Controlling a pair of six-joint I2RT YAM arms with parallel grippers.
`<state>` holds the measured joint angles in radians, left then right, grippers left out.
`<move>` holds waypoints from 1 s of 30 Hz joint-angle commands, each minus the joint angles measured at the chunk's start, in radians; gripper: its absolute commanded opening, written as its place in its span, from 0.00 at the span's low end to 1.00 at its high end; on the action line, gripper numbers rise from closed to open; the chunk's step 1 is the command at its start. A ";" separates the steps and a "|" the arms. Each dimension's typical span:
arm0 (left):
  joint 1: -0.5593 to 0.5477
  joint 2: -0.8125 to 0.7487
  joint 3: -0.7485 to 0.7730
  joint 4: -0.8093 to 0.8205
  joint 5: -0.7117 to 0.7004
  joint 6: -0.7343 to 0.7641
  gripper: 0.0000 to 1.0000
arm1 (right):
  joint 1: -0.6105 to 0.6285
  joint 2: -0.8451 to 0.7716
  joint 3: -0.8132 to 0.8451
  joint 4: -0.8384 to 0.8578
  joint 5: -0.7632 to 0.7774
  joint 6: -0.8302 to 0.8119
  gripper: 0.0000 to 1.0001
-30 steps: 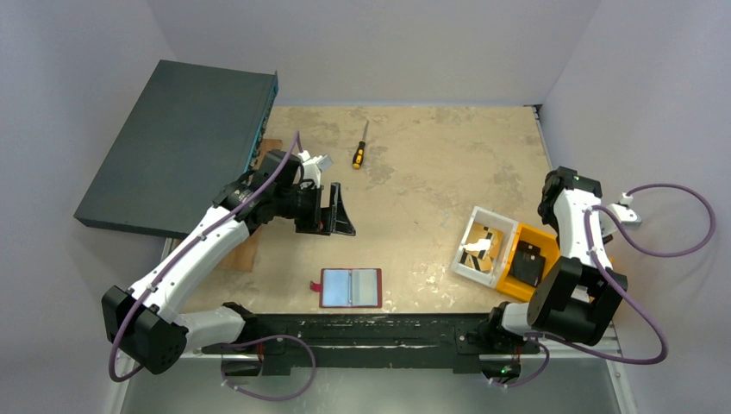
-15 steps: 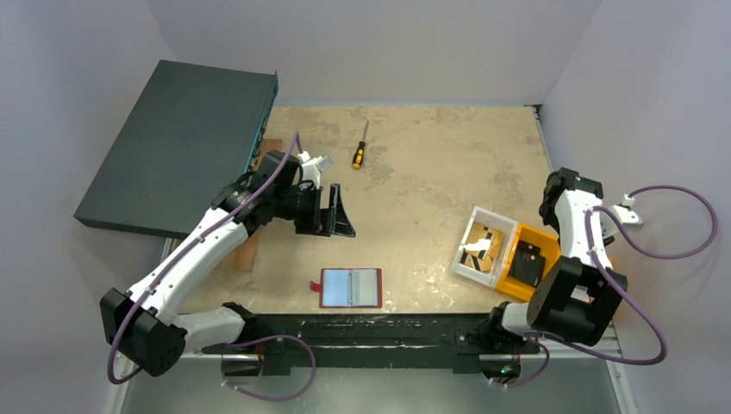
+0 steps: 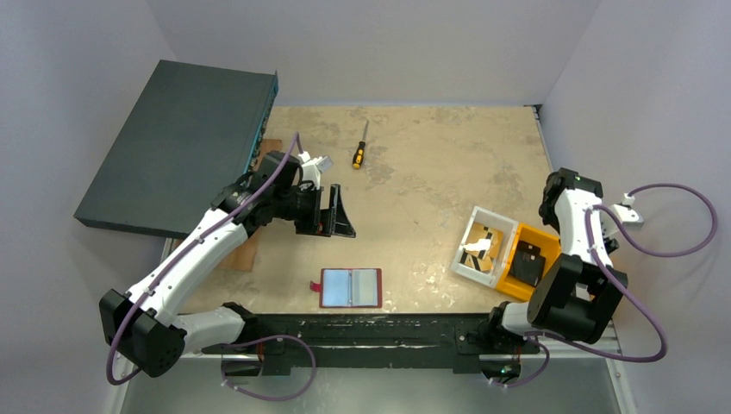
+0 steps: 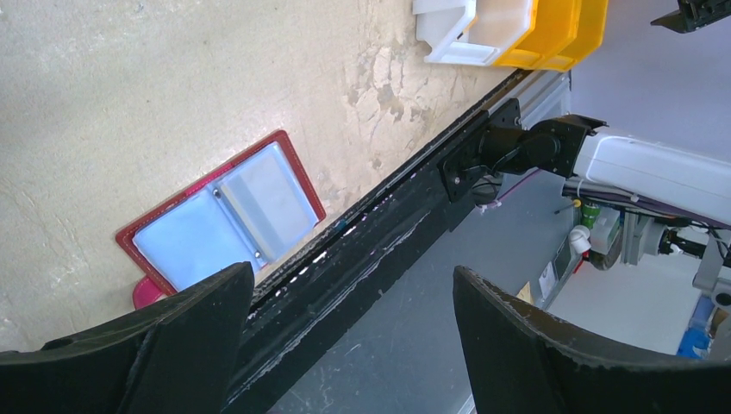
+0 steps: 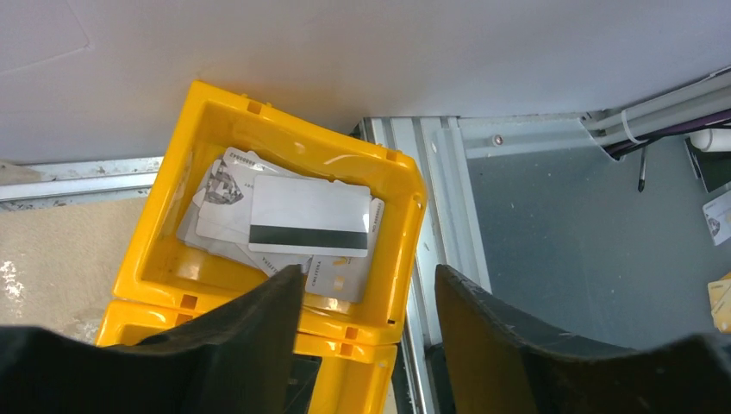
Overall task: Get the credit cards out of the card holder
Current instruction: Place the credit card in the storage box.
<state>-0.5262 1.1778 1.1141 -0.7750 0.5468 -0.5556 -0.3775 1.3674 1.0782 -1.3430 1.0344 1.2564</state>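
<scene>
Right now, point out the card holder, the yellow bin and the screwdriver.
card holder [image 3: 351, 288], top view, on the fold between its clear pockets.
yellow bin [image 5: 310, 131], right wrist view, on its far rim.
screwdriver [image 3: 358, 156], top view, on its handle.

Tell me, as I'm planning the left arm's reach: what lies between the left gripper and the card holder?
Nothing: the top external view shows only bare table between the left gripper and the open card holder.
</scene>
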 commanded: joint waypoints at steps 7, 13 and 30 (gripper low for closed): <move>-0.007 -0.022 -0.028 0.037 0.018 0.005 0.85 | -0.002 -0.042 0.022 0.022 0.004 -0.067 0.64; -0.011 -0.017 -0.029 0.044 0.014 0.001 0.85 | 0.002 -0.145 -0.033 0.162 -0.118 -0.197 0.63; -0.078 0.017 -0.073 0.064 -0.131 -0.028 0.86 | 0.424 -0.362 -0.159 0.524 -0.474 -0.457 0.99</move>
<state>-0.5610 1.1816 1.0534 -0.7448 0.4980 -0.5655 -0.0715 0.9710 0.9195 -0.8696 0.5877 0.8307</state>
